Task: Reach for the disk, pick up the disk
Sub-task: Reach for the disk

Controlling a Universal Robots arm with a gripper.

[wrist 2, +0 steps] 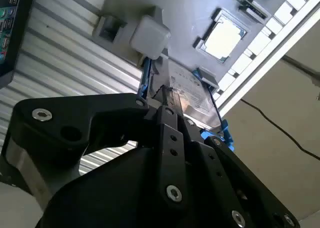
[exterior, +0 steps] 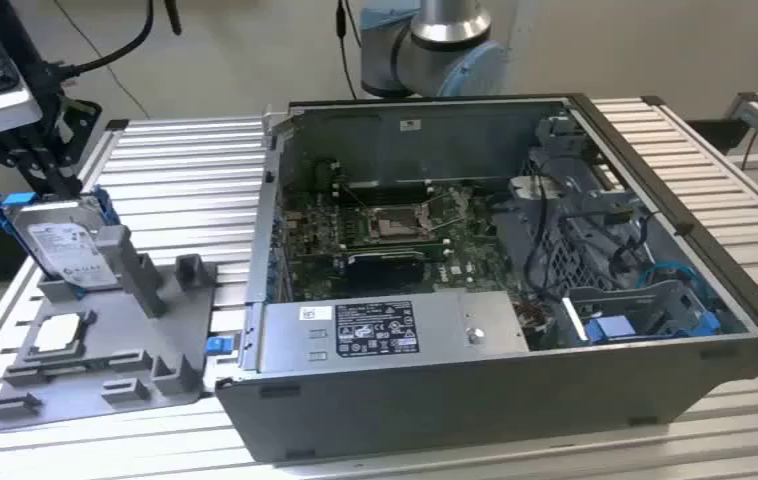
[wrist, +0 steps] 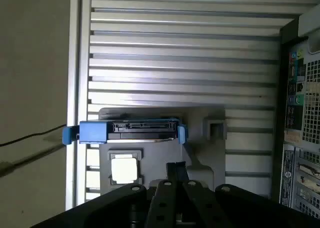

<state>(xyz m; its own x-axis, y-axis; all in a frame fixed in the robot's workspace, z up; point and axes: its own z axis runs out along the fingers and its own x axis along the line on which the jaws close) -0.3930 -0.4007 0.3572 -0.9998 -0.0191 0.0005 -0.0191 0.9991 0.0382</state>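
Above upright flat silver blue-framed disk [exterior: 70, 248]: black fingers [wrist: 175, 172] pinched together.

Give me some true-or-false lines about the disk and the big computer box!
1. The disk stands upright in the grey holder. True.
2. The gripper is inside the case. False: it is just above the disk, outside the case.
3. The disk's bracket is red. False: it is blue.
4. A square chip lies on the holder. True.
5. The case is closed. False: it is open and its board shows.
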